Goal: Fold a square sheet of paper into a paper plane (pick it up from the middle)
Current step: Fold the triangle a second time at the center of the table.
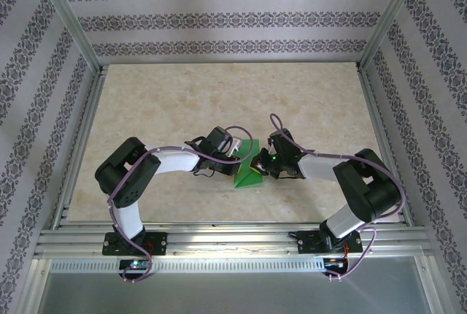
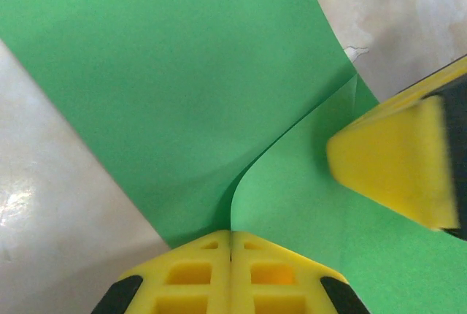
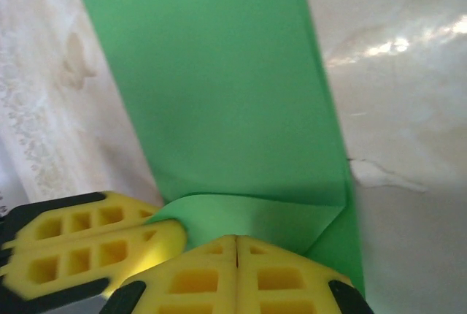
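The square sheet of paper is bright green and lies partly folded, roughly a long rectangle, on the table between the two arms. In the left wrist view my left gripper is shut, and the curled edge of a raised flap runs straight into the seam between its jaws. My right gripper is shut too, its tips down on that same folded flap with nothing seen between them. Each gripper sees the other: the right gripper's fingers on the flap, the left gripper's fingers at the flap's corner.
The beige marbled table is framed by aluminium rails, with patterned walls on three sides. Both arms reach inward from their bases at the near edge and meet over the paper.
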